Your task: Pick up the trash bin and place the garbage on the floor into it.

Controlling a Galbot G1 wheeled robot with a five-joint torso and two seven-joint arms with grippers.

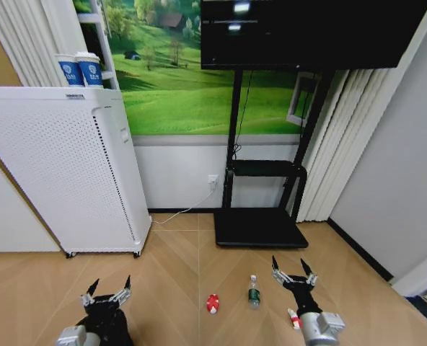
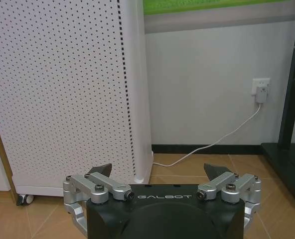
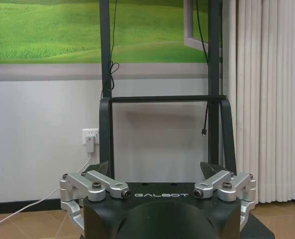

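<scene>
Garbage bottle [image 1: 254, 292] on floor [image 1: 177, 267] between left gripper [image 1: 107, 290] and right gripper [image 1: 293, 271], jaws apart.

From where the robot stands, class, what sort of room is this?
Probably a living room or lounge mock-up: a large screen on a black stand, a white air purifier, and herringbone wooden floor with litter on it.

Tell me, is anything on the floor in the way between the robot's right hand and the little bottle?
Nothing visible blocks it. The bottle lies on bare floor just left of the open right hand, with only parquet between them.
</scene>
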